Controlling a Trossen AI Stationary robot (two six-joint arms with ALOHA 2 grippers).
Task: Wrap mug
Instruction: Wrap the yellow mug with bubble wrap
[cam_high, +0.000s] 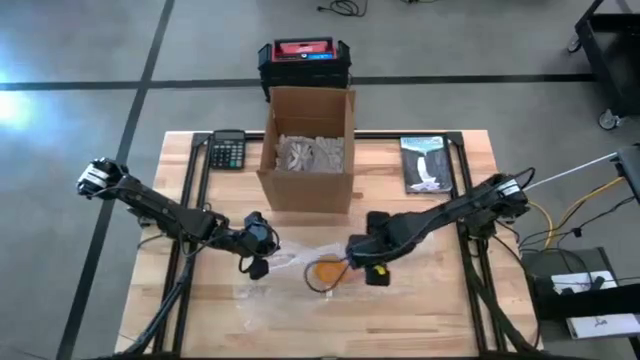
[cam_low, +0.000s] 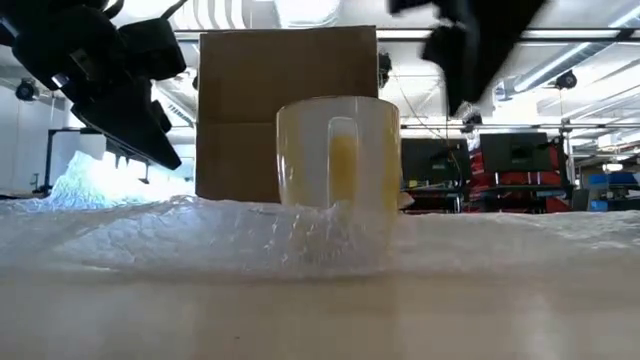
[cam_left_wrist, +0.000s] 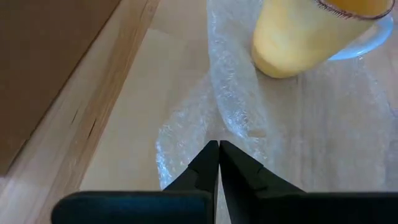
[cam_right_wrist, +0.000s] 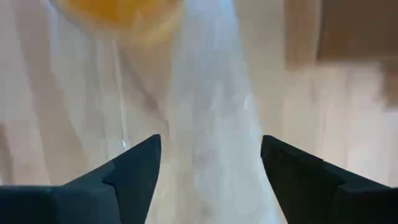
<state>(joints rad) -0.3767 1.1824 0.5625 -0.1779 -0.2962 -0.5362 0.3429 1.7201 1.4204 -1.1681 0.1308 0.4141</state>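
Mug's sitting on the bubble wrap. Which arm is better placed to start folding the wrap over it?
Probably right. The left gripper is shut on nothing, above the bubble wrap to the left of the mug. The right gripper hangs open above the wrap and holds nothing.

Wooden desk (cam_high: 200, 300), light planks, black rails running down both sides. On it: open cardboard box (cam_high: 308, 150) at back centre, calculator (cam_high: 228, 150) back left just beside the box, dark booklet (cam_high: 425, 163) back right. Front centre: clear bubble wrap sheet (cam_high: 265, 295) spread flat on the wood, yellow mug (cam_high: 325, 272) standing upright on it.
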